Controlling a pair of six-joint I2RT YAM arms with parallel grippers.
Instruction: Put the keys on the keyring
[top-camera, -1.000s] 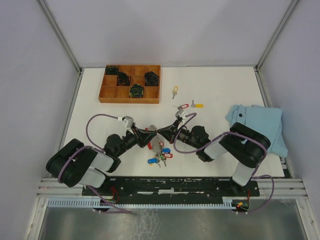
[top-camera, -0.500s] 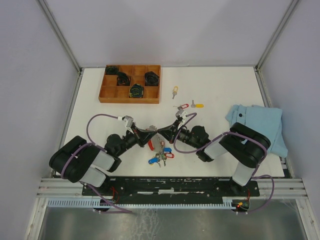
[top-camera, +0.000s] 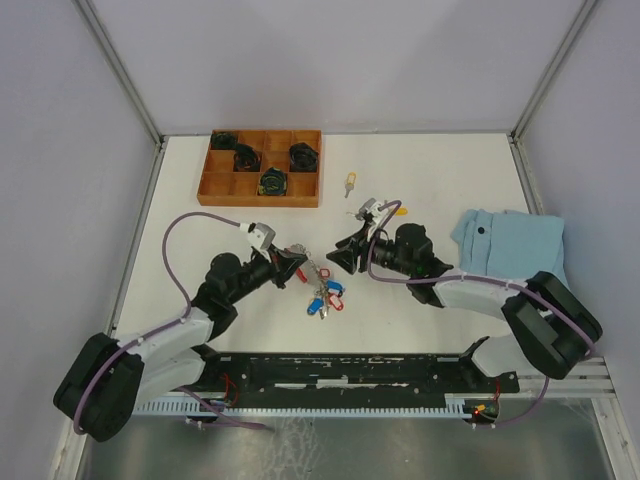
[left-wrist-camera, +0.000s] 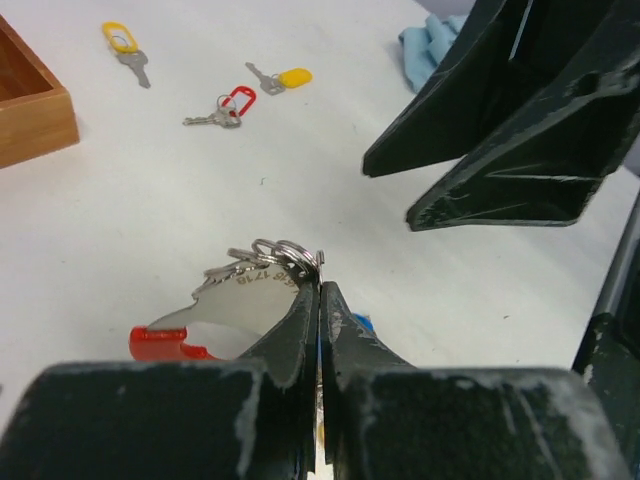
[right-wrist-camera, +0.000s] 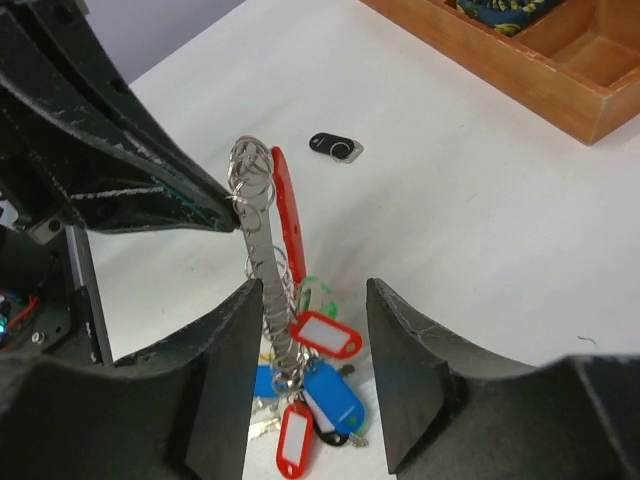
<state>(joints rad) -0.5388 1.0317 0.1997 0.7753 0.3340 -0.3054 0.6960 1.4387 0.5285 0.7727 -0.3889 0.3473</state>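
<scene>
While upright, keyring (right-wrist-camera: 265, 270) red-strapped, silver-banded, many-tagged.

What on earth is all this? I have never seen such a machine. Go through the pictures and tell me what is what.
These are two robot arms, a left arm and a right arm, bolted at the near edge of a white table. The overhead picture comes from a fixed camera above and behind them. The other two come from a small camera on each wrist, so each shows its own tool up close.

On the table are a wooden tray with dark objects in some compartments, a light blue cloth, and four loose keys: a yellow-tagged key, a second yellow-tagged key, a red-tagged key and a black-tagged key.

The left tool is shut on a ring of the keyring, a bunch with many coloured tags. The right tool is open, facing the bunch and holding nothing.
</scene>
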